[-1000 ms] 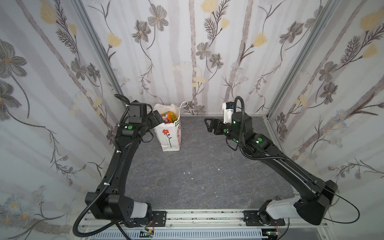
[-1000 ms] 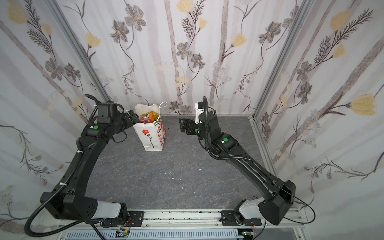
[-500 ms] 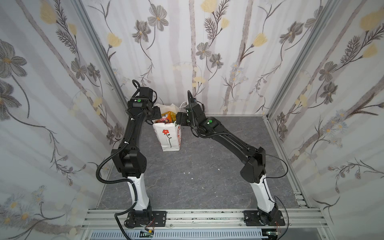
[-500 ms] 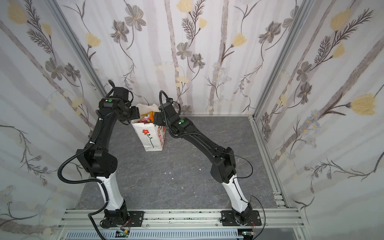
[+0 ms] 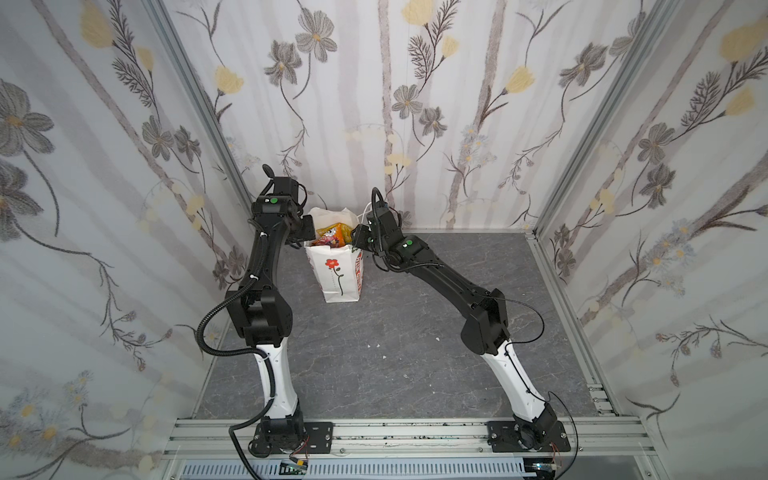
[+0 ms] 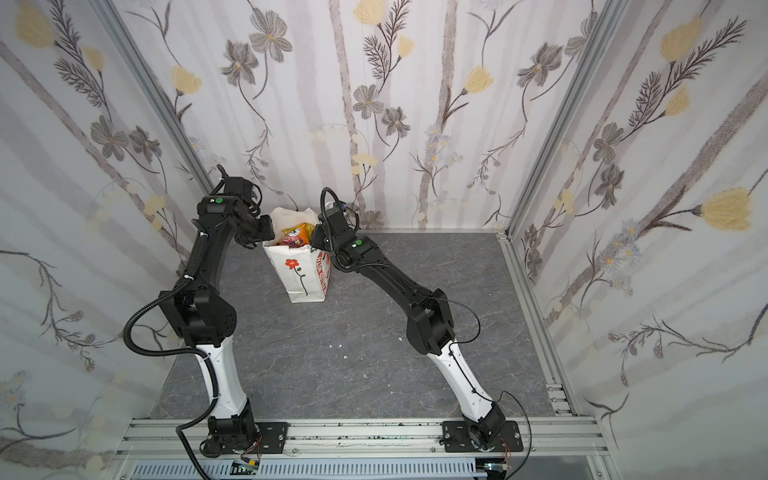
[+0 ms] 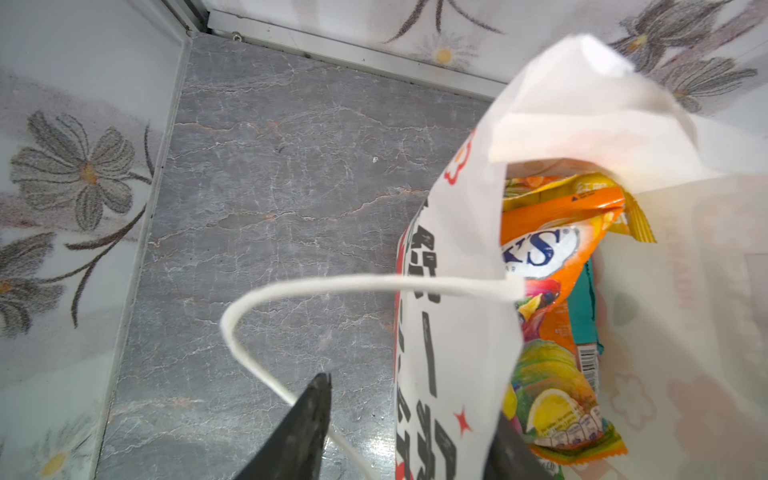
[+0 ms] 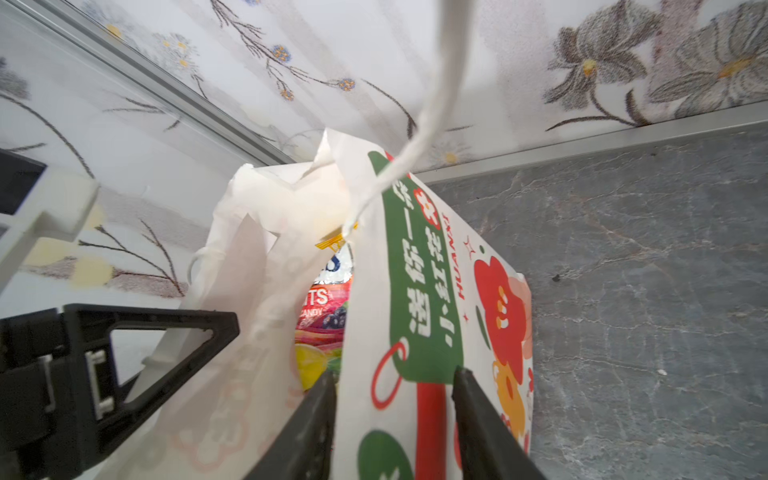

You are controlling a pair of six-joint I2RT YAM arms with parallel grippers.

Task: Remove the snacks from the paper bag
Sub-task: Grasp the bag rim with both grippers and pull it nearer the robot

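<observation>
In both top views the paper bag (image 5: 337,272) is standing upright at the back of the grey tabletop (image 5: 395,353), close to the back wall (image 5: 415,124). Its long axis is running vertically, its mouth is pointing up and its red-flower front is facing away from that wall. The snacks (image 5: 332,236) are showing inside the mouth, none out yet, while the left gripper (image 5: 306,233) and the right gripper (image 5: 358,240) are flanking the rim on opposite sides. In the left wrist view the left gripper's jaws are standing apart and straddling the bag's side wall. One finger is outside and one is inside beside an orange packet (image 7: 552,249), whose long axis is running down into the bag, with a teal packet (image 7: 584,299) tucked behind it. A white cord handle (image 7: 291,291) is looping past the outer finger, so a snag there is looking possible. In the right wrist view the right gripper's jaws are likewise standing apart around the green-and-red printed wall; whether the pads are touching paper I cannot tell. From here, spreading the rim too hard could be tearing the thin paper, and an uneven pull could be tipping this tall, light bag.
</observation>
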